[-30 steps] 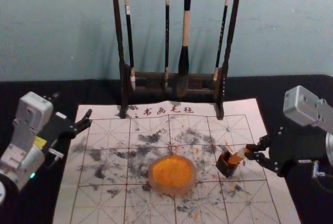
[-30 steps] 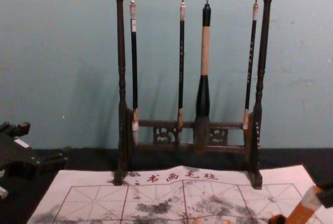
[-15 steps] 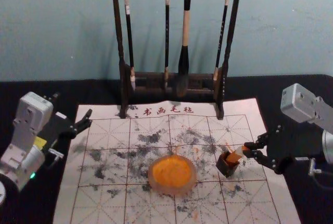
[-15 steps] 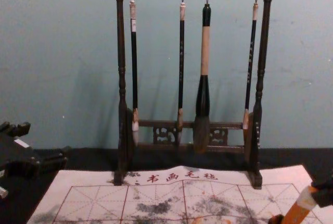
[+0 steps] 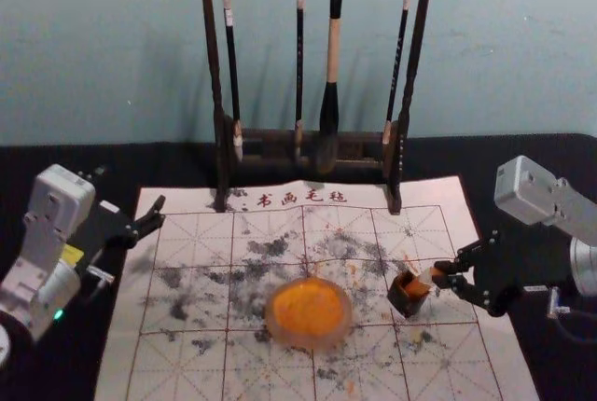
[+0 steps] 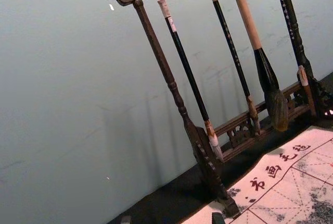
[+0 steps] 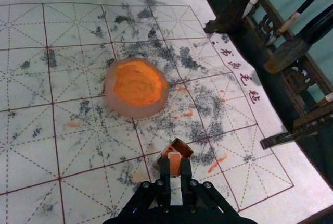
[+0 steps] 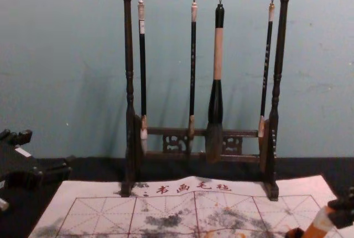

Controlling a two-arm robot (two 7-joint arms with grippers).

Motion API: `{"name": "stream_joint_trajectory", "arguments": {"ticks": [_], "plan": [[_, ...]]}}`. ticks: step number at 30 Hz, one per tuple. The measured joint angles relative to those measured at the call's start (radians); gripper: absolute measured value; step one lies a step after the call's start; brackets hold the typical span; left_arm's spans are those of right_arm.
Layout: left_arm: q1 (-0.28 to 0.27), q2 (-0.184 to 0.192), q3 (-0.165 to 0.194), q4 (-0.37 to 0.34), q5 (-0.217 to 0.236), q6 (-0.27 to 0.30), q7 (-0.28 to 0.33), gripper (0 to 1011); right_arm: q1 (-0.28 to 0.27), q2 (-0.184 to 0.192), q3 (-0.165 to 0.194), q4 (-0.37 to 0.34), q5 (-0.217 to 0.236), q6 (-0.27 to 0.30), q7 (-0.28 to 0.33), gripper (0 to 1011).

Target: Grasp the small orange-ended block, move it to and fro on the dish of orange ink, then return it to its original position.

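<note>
Block: we see the block [image 5: 426,278] tilted, lower end at the small dark box's [image 5: 408,298] mouth.
Right claw: the right gripper [image 7: 175,168] pinches its upper end, likely keeping the inking end free.
Dish: the ink dish [image 5: 310,338] sits beside the box, probably for short travel.
Left claw: the left gripper [image 6: 171,219] parks wide at mat's [image 5: 121,345] left.

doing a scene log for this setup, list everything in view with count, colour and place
block: 1, orange and white, held at the holder
holder: 1, dark outside, orange inside, on the mat
dish: 1, pale, mat's middle, with orange ink in it
mat: 1, whitish with red lines, dark and orange smudges, on the table
brushes: 4, dark and pale handles, hanging from the rack
rack: 1, dark brown, behind the dish
table: 1, black, under the mat
wall: 1, blue-grey, behind
right gripper: 1, black, closed on the block
left gripper: 1, black, open, beside the mat's left edge
</note>
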Motion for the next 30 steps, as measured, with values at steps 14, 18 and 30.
{"name": "stream_joint_trajectory", "arguments": {"ticks": [14, 18, 30], "plan": [[0.0, 0.0, 0.0, 0.0, 0.0, 0.0, 0.0, 1001, 0.035, -0.033, -0.032, 0.049, -0.028, 0.009, 0.008, 81], [0.0, 0.0, 0.0, 0.0, 0.0, 0.0, 0.0, 1001, 0.043, -0.043, -0.037, 0.06, -0.033, 0.011, 0.009, 81], [0.0, 0.0, 0.0, 0.0, 0.0, 0.0, 0.0, 1001, 0.063, -0.06, -0.055, 0.082, -0.048, 0.017, 0.016, 81]]}}
